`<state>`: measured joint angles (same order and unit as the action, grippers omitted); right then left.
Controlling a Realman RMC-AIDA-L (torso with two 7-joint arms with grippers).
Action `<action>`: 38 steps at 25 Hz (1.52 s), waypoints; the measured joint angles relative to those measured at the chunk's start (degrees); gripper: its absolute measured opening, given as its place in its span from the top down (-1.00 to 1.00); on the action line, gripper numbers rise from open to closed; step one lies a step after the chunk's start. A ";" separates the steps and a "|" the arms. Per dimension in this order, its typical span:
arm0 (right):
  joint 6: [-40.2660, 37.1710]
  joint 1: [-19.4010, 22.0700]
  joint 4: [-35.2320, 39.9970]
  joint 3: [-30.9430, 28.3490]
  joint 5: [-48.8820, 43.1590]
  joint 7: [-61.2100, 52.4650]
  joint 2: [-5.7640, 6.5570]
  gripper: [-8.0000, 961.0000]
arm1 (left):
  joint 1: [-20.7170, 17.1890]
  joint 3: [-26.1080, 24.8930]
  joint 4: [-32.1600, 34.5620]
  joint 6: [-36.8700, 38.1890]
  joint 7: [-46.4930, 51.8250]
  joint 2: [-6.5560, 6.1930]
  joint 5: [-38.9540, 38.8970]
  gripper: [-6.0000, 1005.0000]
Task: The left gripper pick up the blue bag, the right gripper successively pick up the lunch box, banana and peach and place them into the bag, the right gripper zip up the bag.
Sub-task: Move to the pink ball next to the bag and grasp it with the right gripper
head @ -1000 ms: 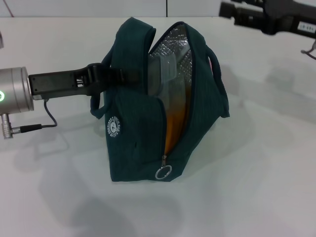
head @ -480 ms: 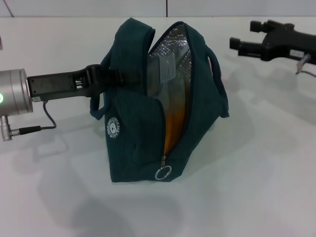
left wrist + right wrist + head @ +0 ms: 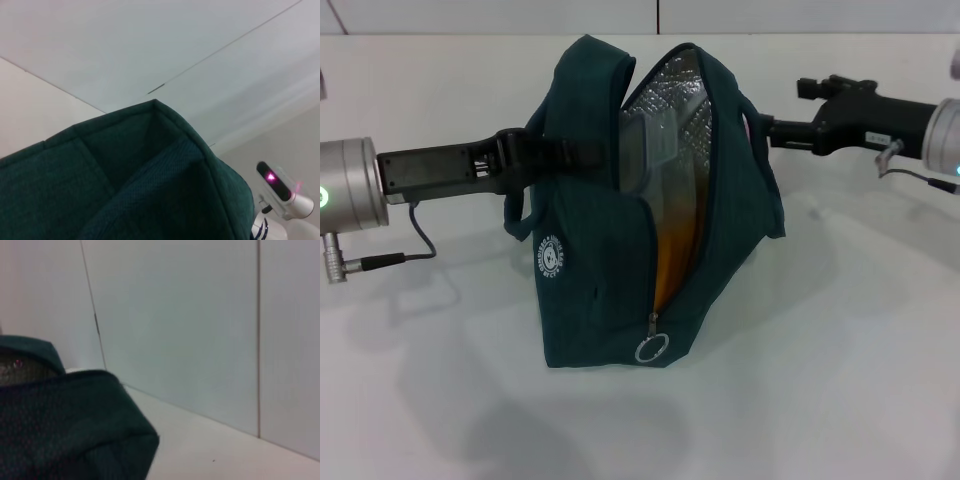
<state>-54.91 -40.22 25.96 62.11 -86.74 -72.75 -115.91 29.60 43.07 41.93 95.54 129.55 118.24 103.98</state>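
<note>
The blue bag (image 3: 610,260) stands in the middle of the table with its top zipper open and silver lining showing. Its fabric also shows in the left wrist view (image 3: 150,175) and the right wrist view (image 3: 75,430). Inside it the clear lunch box (image 3: 655,140) leans above the orange banana (image 3: 675,240). My left gripper (image 3: 535,158) reaches in from the left and is shut on the bag's left side by the handle. My right gripper (image 3: 767,132) sits at the bag's far right handle. A pink sliver of the peach (image 3: 751,124) shows just beside it, mostly hidden by the bag.
The zipper's metal ring pull (image 3: 651,350) hangs at the bag's near end. White table (image 3: 840,360) lies around the bag. A cable (image 3: 390,258) trails from the left arm. A white wall (image 3: 200,315) stands behind the table.
The right arm has come down and leftward from the back right corner to the bag's right handle. The bag and the left gripper have stayed put.
</note>
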 joint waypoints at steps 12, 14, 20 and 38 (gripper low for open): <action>4.21 -5.50 -7.59 2.17 0.00 1.10 -0.25 -0.75 | 0.00 -0.01 0.00 -0.01 0.00 0.29 -0.02 0.92; 5.38 -6.14 -8.53 2.62 0.01 1.12 -0.29 -0.75 | 0.15 0.00 0.00 -0.01 0.00 0.47 -0.02 0.92; 7.90 -8.45 -11.93 3.78 0.04 1.12 -0.28 -0.76 | 0.36 0.03 -0.01 -0.03 0.00 0.59 0.04 0.92; 10.67 -10.67 -12.95 4.78 0.10 1.13 -0.28 -0.75 | 0.55 0.24 -0.62 -0.84 0.00 0.95 -0.03 0.92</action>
<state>-44.24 -50.89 13.02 66.89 -86.64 -71.63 -116.19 30.15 43.31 41.31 94.71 129.55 119.19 103.96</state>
